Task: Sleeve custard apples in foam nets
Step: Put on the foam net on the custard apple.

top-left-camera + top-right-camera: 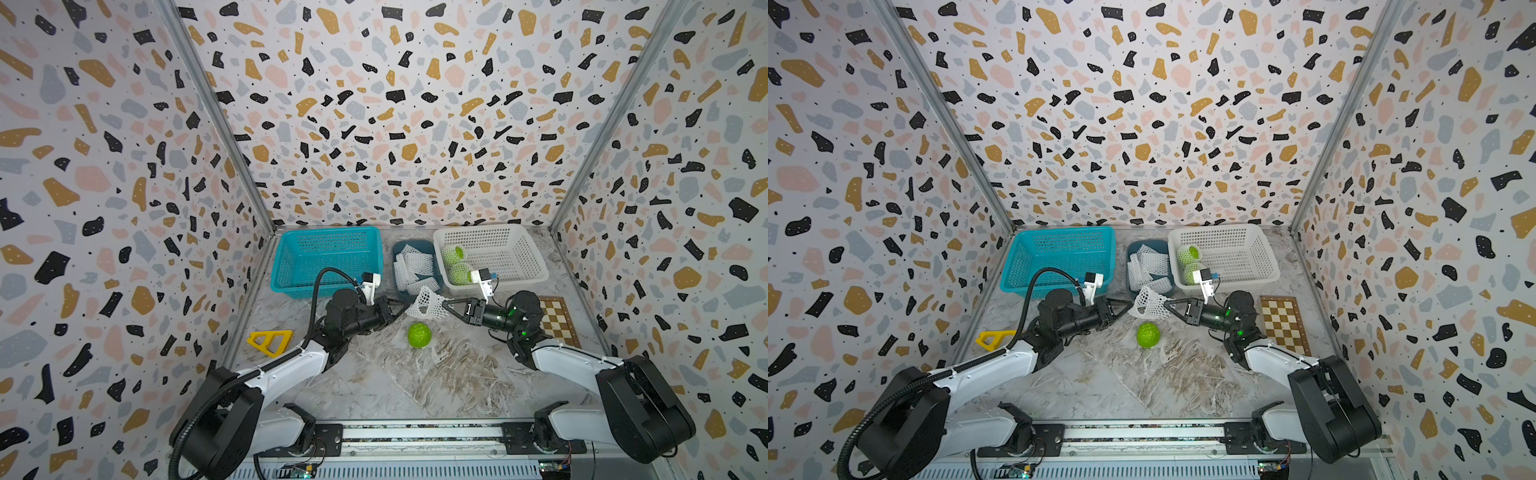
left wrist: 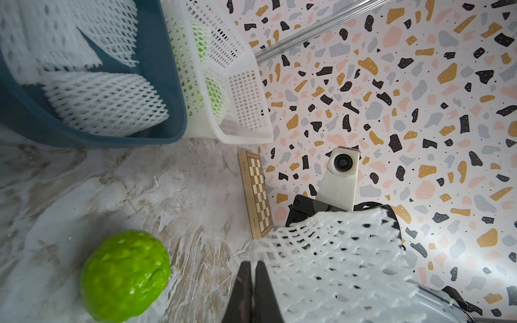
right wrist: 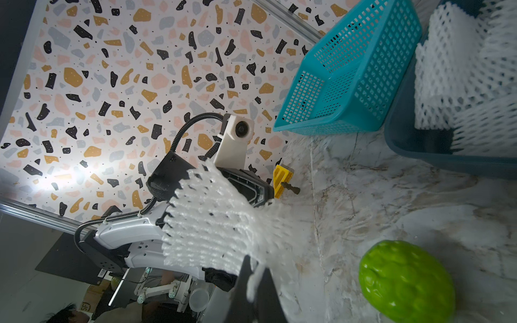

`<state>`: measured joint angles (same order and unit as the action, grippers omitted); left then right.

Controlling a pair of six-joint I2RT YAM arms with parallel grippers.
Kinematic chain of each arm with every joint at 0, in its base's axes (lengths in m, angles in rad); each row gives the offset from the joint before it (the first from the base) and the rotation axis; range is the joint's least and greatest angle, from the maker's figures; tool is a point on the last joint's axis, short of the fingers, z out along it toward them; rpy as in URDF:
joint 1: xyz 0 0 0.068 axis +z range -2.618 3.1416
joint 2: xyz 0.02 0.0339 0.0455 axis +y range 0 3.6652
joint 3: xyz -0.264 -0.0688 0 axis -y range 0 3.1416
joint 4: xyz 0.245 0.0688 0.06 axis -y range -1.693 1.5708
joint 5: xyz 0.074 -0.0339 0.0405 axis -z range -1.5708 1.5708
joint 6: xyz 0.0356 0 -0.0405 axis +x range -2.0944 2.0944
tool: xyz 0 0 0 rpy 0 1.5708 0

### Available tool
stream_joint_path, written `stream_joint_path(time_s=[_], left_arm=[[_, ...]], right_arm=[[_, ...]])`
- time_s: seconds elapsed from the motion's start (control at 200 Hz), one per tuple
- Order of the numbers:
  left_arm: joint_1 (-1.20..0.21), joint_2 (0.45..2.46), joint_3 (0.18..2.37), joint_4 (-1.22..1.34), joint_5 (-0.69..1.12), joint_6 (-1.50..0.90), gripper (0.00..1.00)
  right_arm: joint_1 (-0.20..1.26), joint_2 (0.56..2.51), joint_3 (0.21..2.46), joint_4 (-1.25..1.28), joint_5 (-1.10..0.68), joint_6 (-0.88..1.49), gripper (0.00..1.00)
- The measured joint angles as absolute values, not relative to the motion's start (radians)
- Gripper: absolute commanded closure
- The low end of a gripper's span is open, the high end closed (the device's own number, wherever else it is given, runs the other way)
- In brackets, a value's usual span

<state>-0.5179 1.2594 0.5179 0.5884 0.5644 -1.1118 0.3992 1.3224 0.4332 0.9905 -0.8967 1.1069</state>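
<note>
Over the middle of the marbled table [image 1: 457,374], one foam net [image 1: 427,306] is hanging clear of the surface, stretched between both grippers. The left gripper [image 1: 404,307] is pointing in from the left side with its jaws lying flat together on the net's rim. In the left wrist view its fingers [image 2: 244,282] are pressing tip to tip, and the mesh is fanning out right beside them. The right gripper [image 1: 446,306] is pointing in from the right side, jaws pinching the opposite end. In the right wrist view a tuft of white mesh is showing between them.

A bare custard apple [image 1: 419,335] is sitting on the table just frontward of the net, touching neither gripper.

Two netted custard apples [image 1: 452,254] are lying side by side at the left end of the white basket [image 1: 536,266], which is standing at the far right corner. Spare foam nets [image 1: 415,266] are piling up in a dark blue tub [image 1: 395,254] at the far edge, between that basket and a teal basket [image 1: 282,266] at the far left corner. A chessboard [image 1: 559,322] is lying along the right edge. A yellow triangular piece [image 1: 270,341] is lying by the left edge.
</note>
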Motion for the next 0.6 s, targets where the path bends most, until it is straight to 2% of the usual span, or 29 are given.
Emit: stream_joint_path(time_s=[0.601], left_arm=[[-0.518,1.32,0.512,0.607,0.583,-1.116,1.0]], right_arm=[[0.456,1.428,0.433,0.92,-0.877,1.043,1.0]])
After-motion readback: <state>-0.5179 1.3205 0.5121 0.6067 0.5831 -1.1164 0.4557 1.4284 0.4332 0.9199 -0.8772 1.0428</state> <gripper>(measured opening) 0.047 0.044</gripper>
